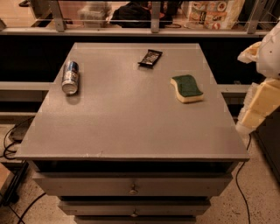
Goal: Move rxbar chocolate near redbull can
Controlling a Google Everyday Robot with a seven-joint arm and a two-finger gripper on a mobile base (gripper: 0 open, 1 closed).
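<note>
The rxbar chocolate (150, 58), a small flat black wrapper bar, lies at the back middle of the grey table (127, 127). The redbull can (70, 78), silver and blue, lies on its side near the table's left edge, silver top toward me. My gripper (256, 109), pale cream, hangs off the table's right edge, level with the front half. It is well apart from both the bar and the can and holds nothing that I can see.
A green-and-yellow sponge (187, 88) lies on the right part of the table, between the gripper and the bar. Drawers (131, 186) sit under the tabletop. A railing with shelves and packages (214, 13) runs behind. Cables (13, 140) lie on the floor at left.
</note>
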